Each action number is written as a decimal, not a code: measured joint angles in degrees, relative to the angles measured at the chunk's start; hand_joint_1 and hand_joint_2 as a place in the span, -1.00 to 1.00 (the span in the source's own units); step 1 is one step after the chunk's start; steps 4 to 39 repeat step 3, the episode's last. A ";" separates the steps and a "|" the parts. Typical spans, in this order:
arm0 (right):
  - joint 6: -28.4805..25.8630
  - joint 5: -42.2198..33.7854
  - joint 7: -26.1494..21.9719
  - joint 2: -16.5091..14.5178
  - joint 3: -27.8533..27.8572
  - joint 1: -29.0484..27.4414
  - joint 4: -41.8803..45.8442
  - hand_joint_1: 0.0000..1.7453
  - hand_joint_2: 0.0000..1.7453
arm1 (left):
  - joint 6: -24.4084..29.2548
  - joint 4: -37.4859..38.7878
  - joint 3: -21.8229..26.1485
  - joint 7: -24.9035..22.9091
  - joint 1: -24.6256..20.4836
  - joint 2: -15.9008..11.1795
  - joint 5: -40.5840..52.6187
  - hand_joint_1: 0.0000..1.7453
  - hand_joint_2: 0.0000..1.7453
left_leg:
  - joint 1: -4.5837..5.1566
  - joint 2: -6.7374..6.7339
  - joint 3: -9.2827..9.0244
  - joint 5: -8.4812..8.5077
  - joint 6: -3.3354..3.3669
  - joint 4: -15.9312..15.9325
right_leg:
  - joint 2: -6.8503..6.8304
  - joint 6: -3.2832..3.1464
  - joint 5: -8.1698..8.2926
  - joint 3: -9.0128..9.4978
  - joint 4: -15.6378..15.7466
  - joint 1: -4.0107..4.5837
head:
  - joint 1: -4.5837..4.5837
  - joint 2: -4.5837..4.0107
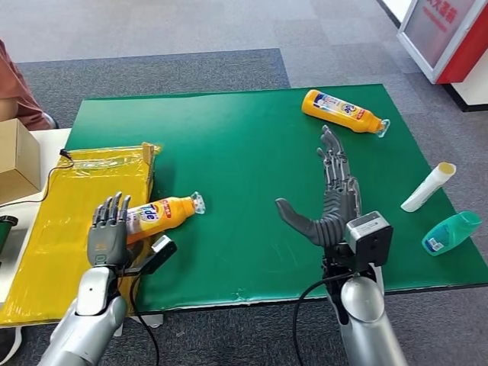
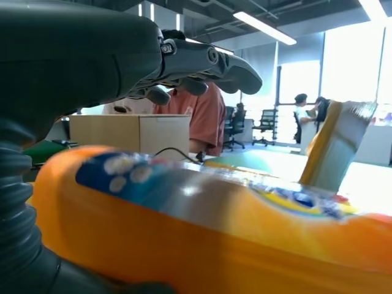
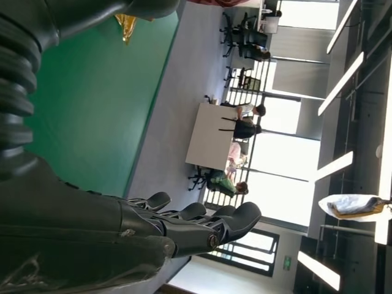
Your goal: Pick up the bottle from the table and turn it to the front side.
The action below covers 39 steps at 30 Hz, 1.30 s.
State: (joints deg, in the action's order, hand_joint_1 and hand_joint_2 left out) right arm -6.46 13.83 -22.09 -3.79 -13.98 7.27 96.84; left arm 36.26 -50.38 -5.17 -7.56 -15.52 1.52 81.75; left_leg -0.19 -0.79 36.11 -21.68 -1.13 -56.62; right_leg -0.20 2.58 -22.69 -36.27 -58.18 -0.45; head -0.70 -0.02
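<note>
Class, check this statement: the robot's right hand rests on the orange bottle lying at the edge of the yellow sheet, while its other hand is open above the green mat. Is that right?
Not quite. The left hand is by the orange bottle at the edge of the yellow sheet; the right hand is the one above the green mat. The head view shows it.

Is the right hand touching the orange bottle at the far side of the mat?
Apart. In the head view, green mat shows between the right hand and the far orange bottle.
</note>
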 joint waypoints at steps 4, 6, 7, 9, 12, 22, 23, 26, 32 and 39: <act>-0.13 0.70 0.21 0.01 0.03 -0.94 0.35 -1.00 1.00 | -1.20 -6.47 -0.35 1.26 2.47 0.89 -1.84 -1.00 1.00 | 0.01 0.00 0.02 -0.02 0.01 0.00 | 0.00 0.00 -0.01 -0.03 0.00 -0.02 | 0.00 0.00; -0.13 0.70 0.21 0.01 0.03 -0.94 0.35 -1.00 1.00 | -1.20 -6.47 -0.35 1.26 2.47 0.89 -1.84 -1.00 1.00 | 0.01 0.00 0.02 -0.02 0.01 0.00 | 0.00 0.00 -0.01 -0.03 0.00 -0.02 | 0.00 0.00; -0.13 0.70 0.21 0.01 0.03 -0.94 0.35 -1.00 1.00 | -1.20 -6.47 -0.35 1.26 2.47 0.89 -1.84 -1.00 1.00 | 0.01 0.00 0.02 -0.02 0.01 0.00 | 0.00 0.00 -0.01 -0.03 0.00 -0.02 | 0.00 0.00; -0.13 0.70 0.21 0.01 0.03 -0.94 0.35 -1.00 1.00 | -1.20 -6.47 -0.35 1.26 2.47 0.89 -1.84 -1.00 1.00 | 0.01 0.00 0.02 -0.02 0.01 0.00 | 0.00 0.00 -0.01 -0.03 0.00 -0.02 | 0.00 0.00; -0.13 0.70 0.21 0.01 0.03 -0.94 0.35 -1.00 1.00 | -1.20 -6.47 -0.35 1.26 2.47 0.89 -1.84 -1.00 1.00 | 0.01 0.00 0.02 -0.02 0.01 0.00 | 0.00 0.00 -0.01 -0.03 0.00 -0.02 | 0.00 0.00; -0.13 0.70 0.21 0.01 0.03 -0.94 0.35 -1.00 1.00 | -1.20 -6.47 -0.35 1.26 2.47 0.89 -1.84 -1.00 1.00 | 0.01 0.00 0.02 -0.02 0.01 0.00 | 0.00 0.00 -0.01 -0.03 0.00 -0.02 | 0.00 0.00; -0.13 0.70 0.21 0.01 0.03 -0.94 0.35 -1.00 1.00 | -1.20 -6.47 -0.35 1.26 2.47 0.89 -1.84 -1.00 1.00 | 0.01 0.00 0.02 -0.02 0.01 0.00 | 0.00 0.00 -0.01 -0.03 0.00 -0.02 | 0.00 0.00; -0.13 0.70 0.21 0.01 0.03 -0.94 0.35 -1.00 1.00 | -1.20 -6.47 -0.35 1.26 2.47 0.89 -1.84 -1.00 1.00 | 0.01 0.00 0.02 -0.02 0.01 0.00 | 0.00 0.00 -0.01 -0.03 0.00 -0.02 | 0.00 0.00; -0.13 0.70 0.21 0.01 0.03 -0.94 0.35 -1.00 1.00 | -1.20 -6.47 -0.35 1.26 2.47 0.89 -1.84 -1.00 1.00 | 0.01 0.00 0.02 -0.02 0.01 0.00 | 0.00 0.00 -0.01 -0.03 0.00 -0.02 | 0.00 0.00; -0.13 0.70 0.21 0.01 0.03 -0.94 0.35 -1.00 1.00 | -1.20 -6.47 -0.35 1.26 2.47 0.89 -1.84 -1.00 1.00 | 0.01 0.00 0.02 -0.02 0.01 0.00 | 0.00 0.00 -0.01 -0.03 0.00 -0.02 | 0.00 0.00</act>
